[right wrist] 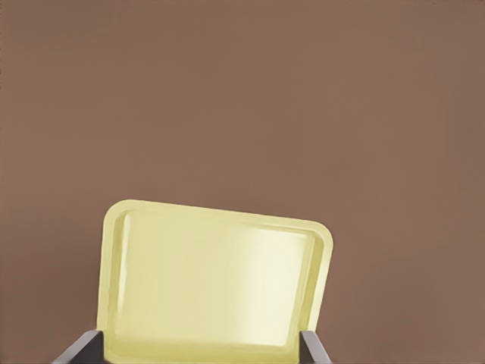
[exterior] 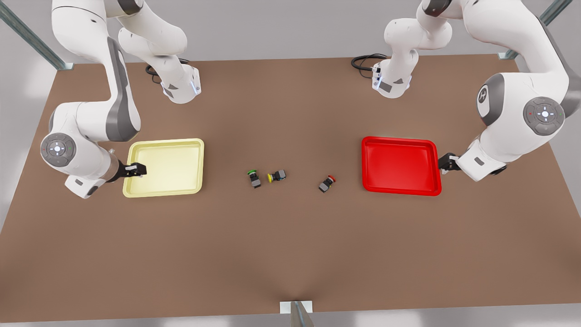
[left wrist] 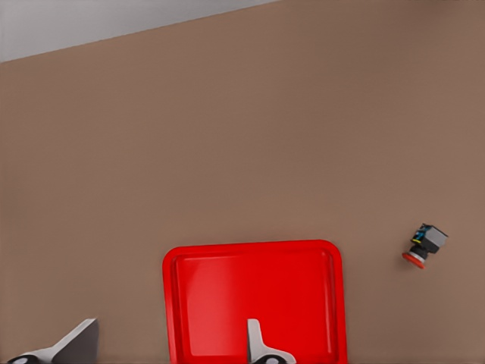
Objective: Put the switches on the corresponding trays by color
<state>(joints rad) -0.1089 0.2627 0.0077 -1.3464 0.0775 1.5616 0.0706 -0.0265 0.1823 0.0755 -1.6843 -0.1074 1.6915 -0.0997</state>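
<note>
Nothing placed yet: both trays are bare. The yellow switch [exterior: 276, 175] and red switch [exterior: 327, 183] lie on the tabletop [exterior: 290, 254] between the yellow tray [exterior: 198, 144] and red tray [exterior: 368, 144]. Left tool [exterior: 447, 162] hangs wide by the red tray's outer rim; right tool [exterior: 135, 170] hangs wide over the yellow tray's rim.

red tray [left wrist: 254, 303] cropped, yellow tray [right wrist: 212, 284] cropped

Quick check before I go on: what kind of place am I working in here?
Most likely a simulated lab workbench: a bare brown table bolted to metal struts, two white robot arms mounted at its far edge, and only sorting props, three small switches, a yellow tray and a red tray.
</note>
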